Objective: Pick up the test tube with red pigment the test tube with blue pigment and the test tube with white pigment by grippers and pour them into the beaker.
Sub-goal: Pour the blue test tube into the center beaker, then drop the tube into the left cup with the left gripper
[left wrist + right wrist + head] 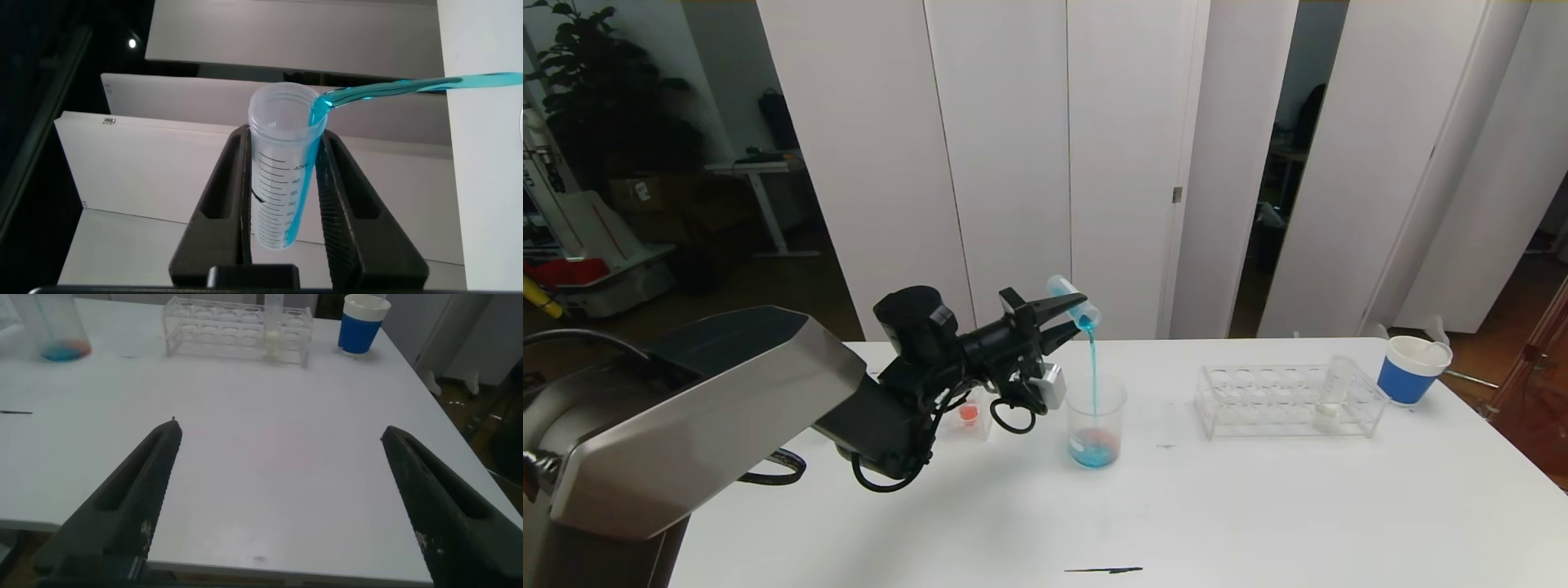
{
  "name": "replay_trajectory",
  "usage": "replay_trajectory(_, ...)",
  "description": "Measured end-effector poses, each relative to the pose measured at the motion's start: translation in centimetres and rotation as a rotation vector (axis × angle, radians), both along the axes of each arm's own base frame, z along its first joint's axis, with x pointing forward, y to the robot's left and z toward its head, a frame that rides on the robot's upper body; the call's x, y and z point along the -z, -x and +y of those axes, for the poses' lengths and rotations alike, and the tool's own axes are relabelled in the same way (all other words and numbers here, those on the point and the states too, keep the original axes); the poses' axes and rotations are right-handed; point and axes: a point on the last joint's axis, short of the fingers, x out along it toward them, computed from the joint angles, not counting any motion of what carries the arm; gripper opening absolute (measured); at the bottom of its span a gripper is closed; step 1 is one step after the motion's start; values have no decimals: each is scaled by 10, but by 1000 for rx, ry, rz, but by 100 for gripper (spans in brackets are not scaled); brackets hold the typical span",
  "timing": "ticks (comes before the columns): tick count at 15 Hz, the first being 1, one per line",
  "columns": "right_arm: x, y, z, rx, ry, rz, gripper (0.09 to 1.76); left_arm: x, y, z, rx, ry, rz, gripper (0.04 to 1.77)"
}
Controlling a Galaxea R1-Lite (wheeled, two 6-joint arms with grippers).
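Note:
My left gripper [1072, 317] is shut on the test tube with blue pigment [1072, 298], tipped mouth-down above the beaker [1095, 425]. A thin cyan stream falls from the tube's lip into the beaker, which holds blue liquid with an orange-red patch. In the left wrist view the graduated tube [282, 163] sits between both fingers of the left gripper [283, 135], with blue running out at its rim. The test tube with white pigment [1335, 392] stands in the clear rack [1258, 400]. My right gripper [280, 429] hangs open over bare table, out of the head view.
A small clear vessel with orange-red pigment [968, 414] stands behind the left gripper, partly hidden. A blue-and-white paper cup [1413, 367] sits right of the rack. A thin black mark [1103, 570] lies near the table's front edge.

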Motion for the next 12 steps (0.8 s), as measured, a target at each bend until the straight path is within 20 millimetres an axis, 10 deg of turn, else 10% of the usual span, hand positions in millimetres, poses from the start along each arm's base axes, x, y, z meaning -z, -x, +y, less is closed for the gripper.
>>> replay_trajectory(12,0,0,0,0,0,0,175,-6,1,-2,-9,-25,-96,57)
